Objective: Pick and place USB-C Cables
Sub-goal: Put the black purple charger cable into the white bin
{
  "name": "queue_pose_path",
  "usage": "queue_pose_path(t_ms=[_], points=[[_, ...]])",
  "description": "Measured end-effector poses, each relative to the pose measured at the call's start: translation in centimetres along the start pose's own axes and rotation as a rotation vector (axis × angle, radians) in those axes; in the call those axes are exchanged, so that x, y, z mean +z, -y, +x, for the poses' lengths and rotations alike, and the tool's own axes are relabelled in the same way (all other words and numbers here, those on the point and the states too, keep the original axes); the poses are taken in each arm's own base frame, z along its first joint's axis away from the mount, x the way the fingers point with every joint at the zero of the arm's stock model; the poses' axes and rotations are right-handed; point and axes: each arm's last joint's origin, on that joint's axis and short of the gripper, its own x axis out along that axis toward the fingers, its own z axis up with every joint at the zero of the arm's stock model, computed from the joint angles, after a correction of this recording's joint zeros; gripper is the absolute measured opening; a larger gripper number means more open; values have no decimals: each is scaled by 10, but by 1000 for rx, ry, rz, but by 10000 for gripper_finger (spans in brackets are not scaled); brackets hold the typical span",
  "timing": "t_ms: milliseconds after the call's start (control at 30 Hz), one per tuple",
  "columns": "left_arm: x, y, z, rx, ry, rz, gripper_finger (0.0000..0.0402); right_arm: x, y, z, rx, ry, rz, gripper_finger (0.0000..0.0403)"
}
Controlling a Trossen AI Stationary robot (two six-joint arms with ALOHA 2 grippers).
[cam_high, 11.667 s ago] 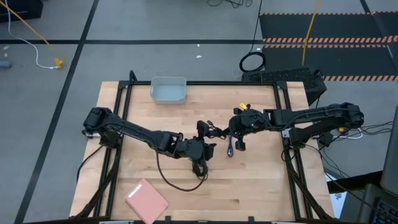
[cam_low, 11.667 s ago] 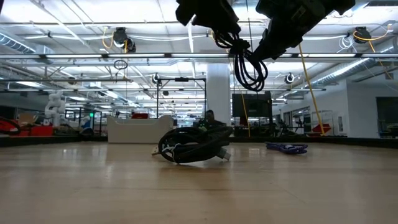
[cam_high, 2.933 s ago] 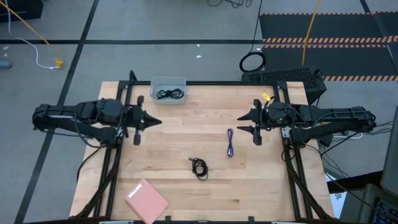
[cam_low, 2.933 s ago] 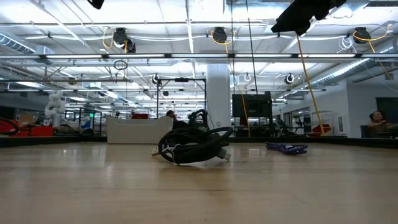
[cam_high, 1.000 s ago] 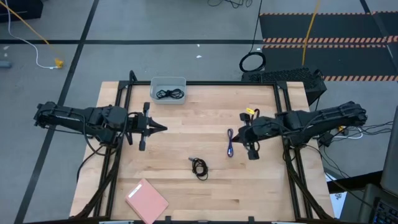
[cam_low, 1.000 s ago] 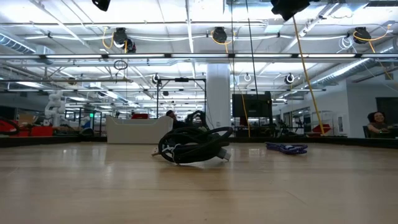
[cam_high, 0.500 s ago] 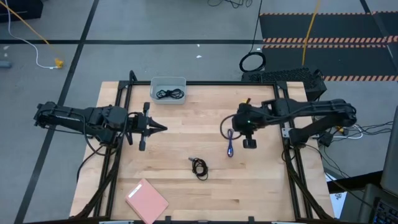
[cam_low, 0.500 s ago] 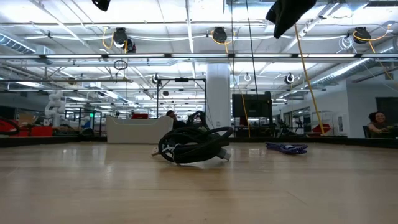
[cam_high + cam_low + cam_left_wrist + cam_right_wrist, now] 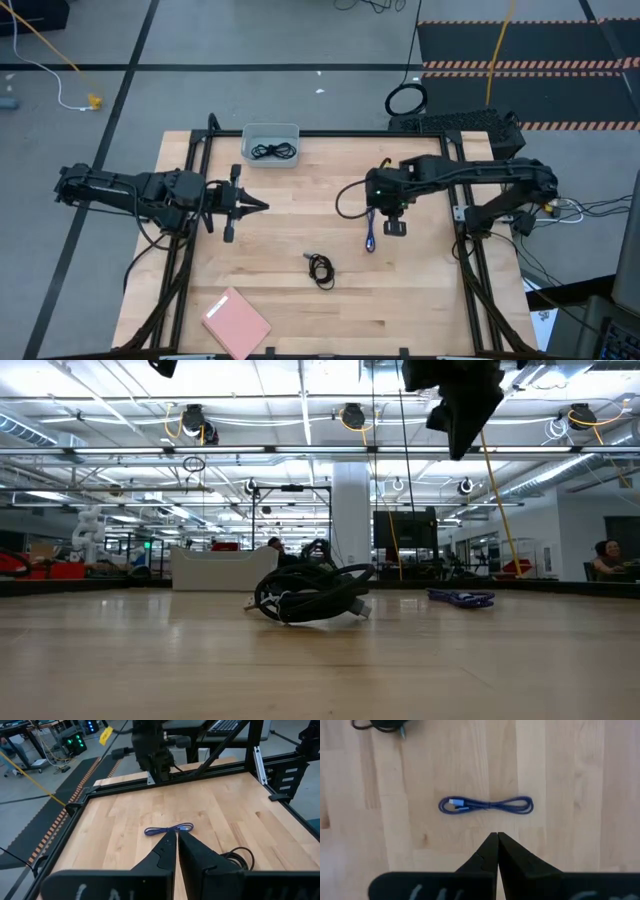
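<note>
Pale wood-plank desk (image 9: pixel 300 300) with visible grain and a black metal frame round the edge. Purple-blue cable (image 9: pixel 370 231) lying flat right of centre, folded into a slim elongated loop, braided look, light-coloured plug tucked in at one end. From the right wrist view: same cable (image 9: pixel 486 805) lying folded across the boards, just ahead of the fingertips, not touching them. Right gripper (image 9: pixel 386 208) hanging above the desk, pointing down almost directly over that cable; jaws pressed together into a narrow wedge, nothing between them. In the low view, up near the ceiling line as a dark shape (image 9: pixel 462 405), well clear of the wood, purple cable (image 9: pixel 461 598) a thin flat squiggle on the desk surface below.

Black cable (image 9: pixel 320 267) near the front middle of the desk, bunched into a loose round coil, glossy-looking in the low view (image 9: pixel 309 593). Another black cable (image 9: pixel 271 151) coiled inside the small grey rectangular tray (image 9: pixel 248 135) at the back edge, rounded corners, smooth plastic look.

Left gripper (image 9: pixel 249 205) over the left side of the desk, level, aimed toward the middle; jaws closed tight, empty, well apart from every cable. Flat pink pad (image 9: pixel 236 322) at the front left corner, turned at an angle.
</note>
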Motion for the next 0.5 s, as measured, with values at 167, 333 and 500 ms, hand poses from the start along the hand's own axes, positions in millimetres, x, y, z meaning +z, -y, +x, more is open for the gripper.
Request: queue_pose_path(t_ms=[167,333,500], points=[[0,0,0,0,0,5,23,7,0,12,-5,-92,37,0],[0,0,0,0,0,17,24,17,0,17,-12,-146,78,0],[0,0,0,0,0,18,24,19,0,18,-16,-149,96,0]])
